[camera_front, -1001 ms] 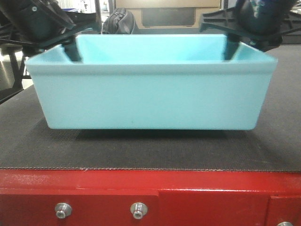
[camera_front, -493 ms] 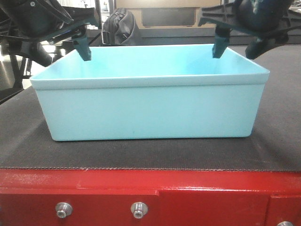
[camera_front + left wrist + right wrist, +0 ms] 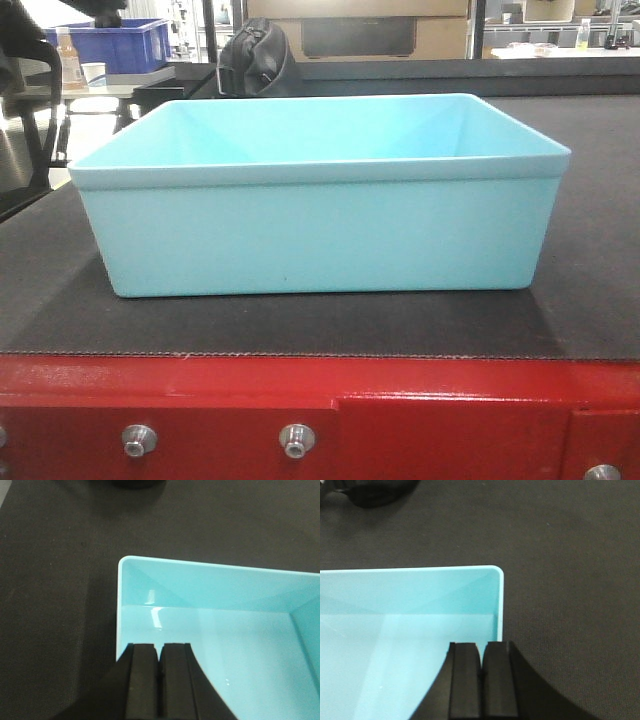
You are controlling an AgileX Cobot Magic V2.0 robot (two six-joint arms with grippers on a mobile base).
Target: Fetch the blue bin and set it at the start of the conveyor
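Observation:
The pale aqua-blue bin (image 3: pixel 320 215) rests flat on the black conveyor belt (image 3: pixel 300 330), just behind its red frame edge (image 3: pixel 320 400) with silver bolts. The bin is empty. Neither gripper shows in the front view. In the left wrist view my left gripper (image 3: pixel 160 652) is shut and empty, high above the bin's left wall (image 3: pixel 210 630). In the right wrist view my right gripper (image 3: pixel 482 651) is shut and empty, high above the bin's right wall (image 3: pixel 395 630). Neither touches the bin.
A dark bag (image 3: pixel 255 55) lies behind the bin at the back of the belt. A dark royal-blue crate (image 3: pixel 110 45) stands on a table at the far left. A cardboard box (image 3: pixel 355 25) stands behind.
Both grippers let go of the bin's side walls, rose and left the front view. The bin settled flat on the belt.

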